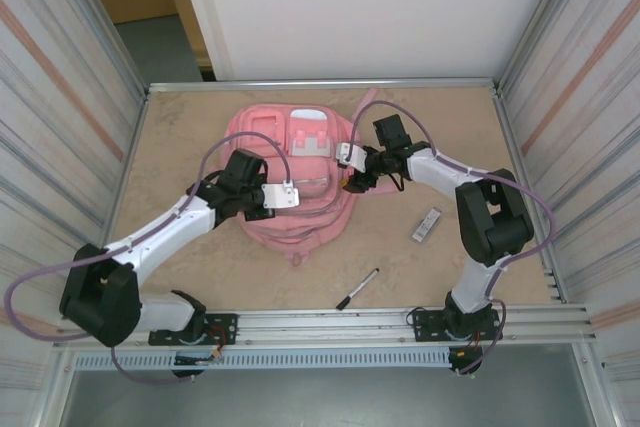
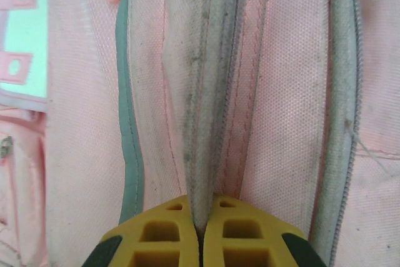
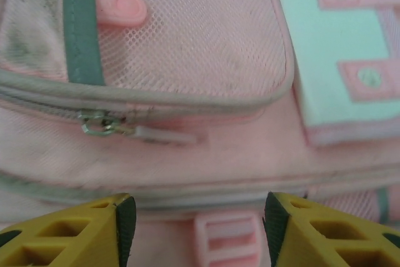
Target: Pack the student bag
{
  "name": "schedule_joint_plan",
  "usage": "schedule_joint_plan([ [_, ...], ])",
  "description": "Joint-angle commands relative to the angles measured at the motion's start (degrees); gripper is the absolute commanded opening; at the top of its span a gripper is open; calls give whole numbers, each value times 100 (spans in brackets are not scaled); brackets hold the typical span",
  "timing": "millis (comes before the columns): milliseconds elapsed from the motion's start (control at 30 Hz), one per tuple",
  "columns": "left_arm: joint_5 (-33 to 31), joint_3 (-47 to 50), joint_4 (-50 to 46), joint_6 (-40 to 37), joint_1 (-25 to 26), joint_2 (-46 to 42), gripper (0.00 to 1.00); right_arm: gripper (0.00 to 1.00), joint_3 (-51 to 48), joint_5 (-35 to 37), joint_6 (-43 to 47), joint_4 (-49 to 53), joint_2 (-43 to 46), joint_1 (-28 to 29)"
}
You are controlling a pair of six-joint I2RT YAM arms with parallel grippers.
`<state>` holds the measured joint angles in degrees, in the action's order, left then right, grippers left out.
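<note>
Top camera high, looking down and forward, both wrist cameras pressed close to the student bag [image 1: 300, 222]

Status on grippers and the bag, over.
Left gripper shut, pinching a fold of the student bag. Right gripper open over its front. Pen loose on table.

You see the bag [image 1: 300, 219] in the upper middle of the frame, on the table [image 1: 430, 137]. Your left gripper [image 1: 266, 203] sits over its left half and your right gripper [image 1: 353, 182] over its right edge. A pen [image 1: 357, 288] lies at lower centre. A small grey bar [image 1: 427, 224] lies to the right of the bag.
</note>
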<state>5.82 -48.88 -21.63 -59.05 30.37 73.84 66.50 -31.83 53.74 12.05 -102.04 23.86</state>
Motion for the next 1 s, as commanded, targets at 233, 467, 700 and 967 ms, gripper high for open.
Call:
schedule_joint_plan([
  [233, 1131, 228, 348, -55, -214, -504, 0, 52, 561, -859, 563, 596, -483, 303],
  [467, 1326, 282, 438, 105, -439, -590, 0, 52, 424, -1097, 238, 836, -495, 277],
  [700, 1325, 311, 558, 278, -482, -606, 0, 34, 332, -1310, -114, 788, -360, 253],
  [967, 1105, 190, 465, 365, -487, -456, 0, 0, -96, -1544, -312, 546, 38, 146],
])
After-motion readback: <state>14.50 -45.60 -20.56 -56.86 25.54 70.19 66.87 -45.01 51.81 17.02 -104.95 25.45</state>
